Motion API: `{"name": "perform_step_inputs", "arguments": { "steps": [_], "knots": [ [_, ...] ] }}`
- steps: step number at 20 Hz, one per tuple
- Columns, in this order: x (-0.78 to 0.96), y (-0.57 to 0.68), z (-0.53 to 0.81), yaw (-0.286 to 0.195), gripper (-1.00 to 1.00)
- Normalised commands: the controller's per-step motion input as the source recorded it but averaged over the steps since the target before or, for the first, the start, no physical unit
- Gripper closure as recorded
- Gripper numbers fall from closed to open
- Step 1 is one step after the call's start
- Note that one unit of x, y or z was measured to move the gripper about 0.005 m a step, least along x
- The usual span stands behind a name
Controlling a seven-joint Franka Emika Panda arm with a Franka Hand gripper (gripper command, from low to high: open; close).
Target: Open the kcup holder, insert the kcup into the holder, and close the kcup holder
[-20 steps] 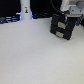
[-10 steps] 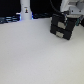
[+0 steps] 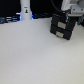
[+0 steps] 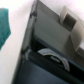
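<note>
Tabletop [image 3: 30, 55]: broad, pale, matte, near white with a faint pinkish cast; no pattern or seams visible. It fills most of the exterior view. Behind it the room is dark, with a blurred blue-lit band along the back edge at the exterior view's left. A large white column stands there at the far edge, upright; details too soft to read.

Kcup holder [image 3: 61, 26]: black, boxy, hard-edged, sitting on the tabletop toward the exterior view's right, near the far edge. Front face shows two stacked drawer-like panels, each with a small pale mark. Surface looks smooth and dull, likely plastic.

Claw [image 3: 68, 10]: white and grey, hanging directly above the kcup holder, at or touching its top. Arm body runs off the upper edge of the picture. Whether the fingers are spread or pressed together cannot be told; the picture is too blurred there.

Wrist view: very close on the kcup holder [image 4: 47, 42], a dark grey-black slab with a sharp straight edge running diagonally. A pale curved arc shows in a recess on the dark body. A pale beige drawer handle of the kcup holder sticks out from the dark surface. A blurred teal patch [image 4: 5, 27] sits beside the pale tabletop [image 4: 14, 55].

Kcup: not made out in either view.
</note>
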Motion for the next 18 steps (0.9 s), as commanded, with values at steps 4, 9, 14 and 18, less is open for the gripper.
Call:
{"name": "perform_step_inputs", "arguments": {
  "steps": [4,9,14,18],
  "knots": [
    [0.51,0.50,0.05,0.000,-1.00],
    [0.16,0.38,0.00,0.008,-1.00],
    [-0.07,0.13,0.01,0.010,-1.00],
    [-0.07,0.09,0.01,-0.003,-1.00]
  ]
}}
